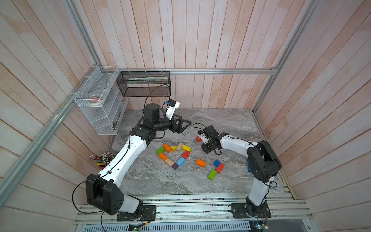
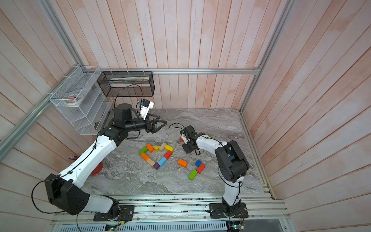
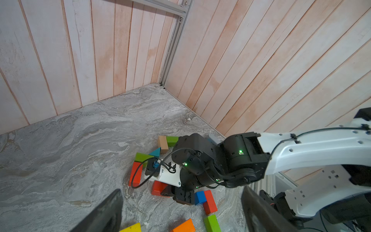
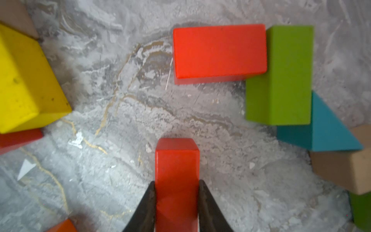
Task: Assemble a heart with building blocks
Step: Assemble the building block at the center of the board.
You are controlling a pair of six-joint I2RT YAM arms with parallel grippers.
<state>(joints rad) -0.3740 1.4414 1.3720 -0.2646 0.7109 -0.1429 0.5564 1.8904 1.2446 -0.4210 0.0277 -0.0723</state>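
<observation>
Several building blocks form a heart outline (image 1: pixel 173 154) (image 2: pixel 156 154) mid-table in both top views. My right gripper (image 4: pixel 176 192) is shut on a red block (image 4: pixel 177 170), its fingers (image 4: pixel 146 206) pressed to both long sides, just right of the heart (image 1: pixel 206 149). Ahead of it lie a loose red block (image 4: pixel 218 52) (image 1: pixel 198 139), a green block (image 4: pixel 281 80), a teal wedge (image 4: pixel 325 130) and a tan block (image 4: pixel 345 170). The left gripper (image 1: pixel 185 125) (image 3: pixel 181 191) hovers open and empty behind the heart. Orange (image 1: pixel 200 162), blue (image 1: pixel 216 163), red (image 1: pixel 220 168) and green (image 1: pixel 212 174) blocks lie loose at the front right.
A red cup of pencils (image 1: pixel 103 158) stands by the left arm. A white wire rack (image 1: pixel 100 104) and a black mesh basket (image 1: pixel 143 83) hang on the back left walls. Wooden walls close three sides.
</observation>
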